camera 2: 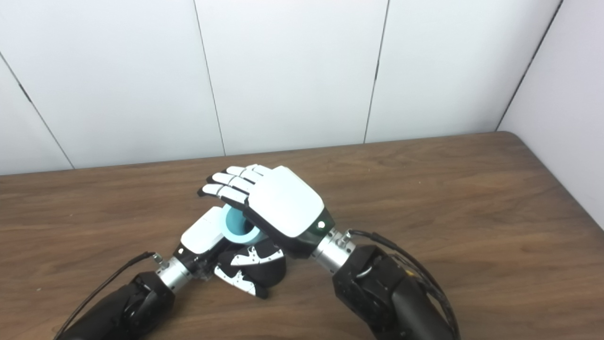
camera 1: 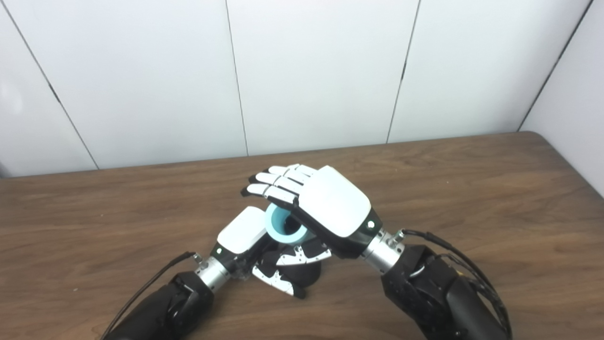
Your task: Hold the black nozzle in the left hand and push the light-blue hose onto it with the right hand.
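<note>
Fingers (camera 1: 283, 278) of the left hand (camera 1: 243, 231) curl shut around the black nozzle (camera 1: 306, 276), just under the light-blue hose (camera 1: 283, 226). Beyond, the right hand (camera 1: 330, 205) lies over the hose, fingers nearly straight; its grip is hidden.

Both head cameras look down from close above the wooden table (camera 1: 472, 198), facing the white panelled wall (camera 2: 292, 71); side by side, they share almost the whole scene.
</note>
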Motion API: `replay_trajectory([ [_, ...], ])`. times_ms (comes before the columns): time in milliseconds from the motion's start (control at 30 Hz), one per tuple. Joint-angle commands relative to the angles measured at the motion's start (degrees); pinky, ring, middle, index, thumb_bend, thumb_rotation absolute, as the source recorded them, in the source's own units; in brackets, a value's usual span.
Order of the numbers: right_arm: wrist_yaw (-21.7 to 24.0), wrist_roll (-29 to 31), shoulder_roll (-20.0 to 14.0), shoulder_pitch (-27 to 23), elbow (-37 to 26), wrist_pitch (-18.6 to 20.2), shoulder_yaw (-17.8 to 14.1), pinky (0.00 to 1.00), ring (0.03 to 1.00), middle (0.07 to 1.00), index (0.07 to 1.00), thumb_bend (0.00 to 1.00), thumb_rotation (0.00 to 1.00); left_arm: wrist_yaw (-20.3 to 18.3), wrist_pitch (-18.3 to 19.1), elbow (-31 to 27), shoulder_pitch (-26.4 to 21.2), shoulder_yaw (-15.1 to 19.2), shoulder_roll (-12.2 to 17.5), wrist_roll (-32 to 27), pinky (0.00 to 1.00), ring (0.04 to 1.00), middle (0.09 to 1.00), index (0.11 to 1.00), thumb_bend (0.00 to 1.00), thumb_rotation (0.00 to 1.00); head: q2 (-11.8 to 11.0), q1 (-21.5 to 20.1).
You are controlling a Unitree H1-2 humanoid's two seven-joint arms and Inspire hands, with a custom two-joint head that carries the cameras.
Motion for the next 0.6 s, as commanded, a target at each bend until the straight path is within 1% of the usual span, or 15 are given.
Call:
replay_trajectory([
  [0, -0.2, -0.9, -0.8, -0.9, 1.0, -0.9, 0.1, 0.74, 0.827, 0.834, 0.782, 0.37, 0.49, -8.1, 0.6, 10.5, 14.0, -6.7, -1.5, 3.0, 0.18, 0.228, 0.473, 0.488, 0.52, 0.00, 0.1, 0.0],
  [133, -1.0, -1.6, -0.6, -1.1, 1.1, -0.3, -0.5, 0.74, 0.831, 0.843, 0.792, 0.33, 0.49, -8.5, 0.8, 10.0, 14.1, -6.5, -1.5, 3.2, 0.18, 0.230, 0.473, 0.488, 0.52, 0.00, 0.0, -0.1],
  [200, -1.2, -2.0, -0.6, -1.2, 0.9, 0.0, -0.9, 0.75, 0.830, 0.842, 0.791, 0.33, 0.51, -8.4, 0.7, 10.0, 14.1, -6.5, -1.4, 3.2, 0.18, 0.223, 0.473, 0.488, 0.52, 0.00, 0.0, -0.1],
  [233, -1.5, -2.3, -0.6, -1.3, 0.9, 0.1, -1.1, 0.75, 0.826, 0.837, 0.788, 0.32, 0.52, -8.2, 0.6, 10.2, 14.0, -6.6, -1.5, 3.2, 0.20, 0.248, 0.474, 0.488, 0.52, 0.00, -0.1, -0.2],
  [333, -2.1, -2.9, -0.4, -1.5, 0.8, 0.5, -1.6, 0.74, 0.825, 0.832, 0.788, 0.31, 0.55, -8.9, 1.0, 10.5, 13.9, -6.6, -1.6, 3.4, 0.20, 0.253, 0.474, 0.489, 0.52, 0.00, -0.1, -0.2],
  [400, -2.5, -3.0, -0.3, -1.6, 0.8, 0.8, -2.0, 0.75, 0.824, 0.830, 0.788, 0.30, 0.56, -8.5, 1.0, 10.5, 13.9, -6.6, -1.6, 3.7, 0.23, 0.290, 0.477, 0.489, 0.52, 0.00, -0.3, -0.3],
  [500, -3.3, -2.3, 0.1, -1.9, 0.8, 1.2, -2.8, 0.73, 0.815, 0.820, 0.777, 0.30, 0.55, -8.2, 0.8, 10.4, 13.9, -6.7, -1.5, 3.7, 0.22, 0.275, 0.476, 0.489, 0.52, 0.00, -0.3, -0.3],
  [567, -3.4, -2.0, 0.2, -2.1, 0.8, 1.3, -3.2, 0.73, 0.814, 0.818, 0.775, 0.29, 0.55, -7.8, 0.6, 10.6, 13.8, -6.8, -1.6, 3.7, 0.20, 0.242, 0.473, 0.488, 0.52, 0.00, -0.3, -0.3],
])
